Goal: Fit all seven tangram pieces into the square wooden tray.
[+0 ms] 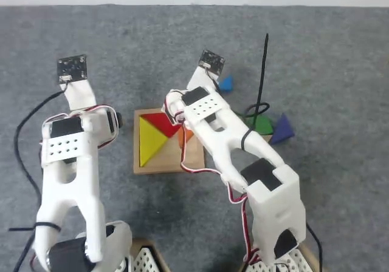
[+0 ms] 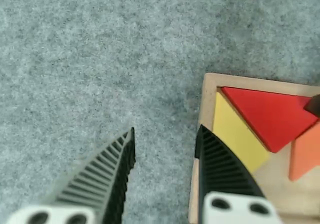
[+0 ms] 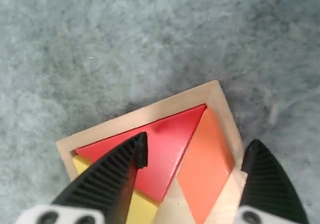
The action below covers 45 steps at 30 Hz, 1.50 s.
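Observation:
The square wooden tray (image 1: 193, 158) lies mid-table with a yellow triangle (image 1: 149, 141), a red triangle (image 1: 159, 121) and an orange piece (image 1: 185, 136) in it. My right gripper (image 3: 199, 141) is open above the tray. One finger is over the red triangle (image 3: 162, 146), the other by the tray rim (image 3: 216, 90), and the orange piece (image 3: 205, 156) lies between them. My left gripper (image 2: 165, 131) is open over the carpet just beside the tray's edge (image 2: 206, 109), nothing between its fingers. Blue (image 1: 225, 84), green (image 1: 262, 125) and purple (image 1: 282, 129) pieces lie loose on the carpet to the right.
A black cable (image 1: 263, 71) loops up near the green piece, beside the right arm. Grey carpet (image 1: 121, 47) covers the table, open at the back and left of the tray. The arm bases stand at the front edge.

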Motion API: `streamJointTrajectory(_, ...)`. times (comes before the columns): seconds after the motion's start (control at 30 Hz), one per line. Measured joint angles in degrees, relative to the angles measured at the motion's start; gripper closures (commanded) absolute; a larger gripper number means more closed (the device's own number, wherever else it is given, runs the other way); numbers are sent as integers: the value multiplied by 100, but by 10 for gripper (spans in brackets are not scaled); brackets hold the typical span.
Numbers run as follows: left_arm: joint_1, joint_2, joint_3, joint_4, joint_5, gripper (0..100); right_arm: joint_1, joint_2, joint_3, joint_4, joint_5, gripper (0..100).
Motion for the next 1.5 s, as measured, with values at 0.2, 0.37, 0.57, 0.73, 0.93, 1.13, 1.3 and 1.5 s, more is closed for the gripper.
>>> streamJointTrajectory(0.2,0,0,0,0,0,801,-105,0,-123,185,70,706)
streamJointTrajectory(0.37,0,0,0,0,0,801,-123,0,-413,993,475,706)
streamJointTrajectory(0.57,0,0,0,0,0,801,-316,0,-413,1108,510,706)
streamJointTrajectory(0.73,0,0,0,0,0,801,-589,176,-413,1020,510,706)
streamJointTrajectory(0.93,0,0,0,0,0,801,-598,273,-413,1020,545,706)
streamJointTrajectory(1.13,0,0,0,0,0,801,-176,273,-422,1134,519,707)
streamJointTrajectory(1.3,0,0,0,0,0,801,202,273,-422,1160,527,707)
streamJointTrajectory(1.5,0,0,0,0,0,801,396,123,-264,1160,563,708)
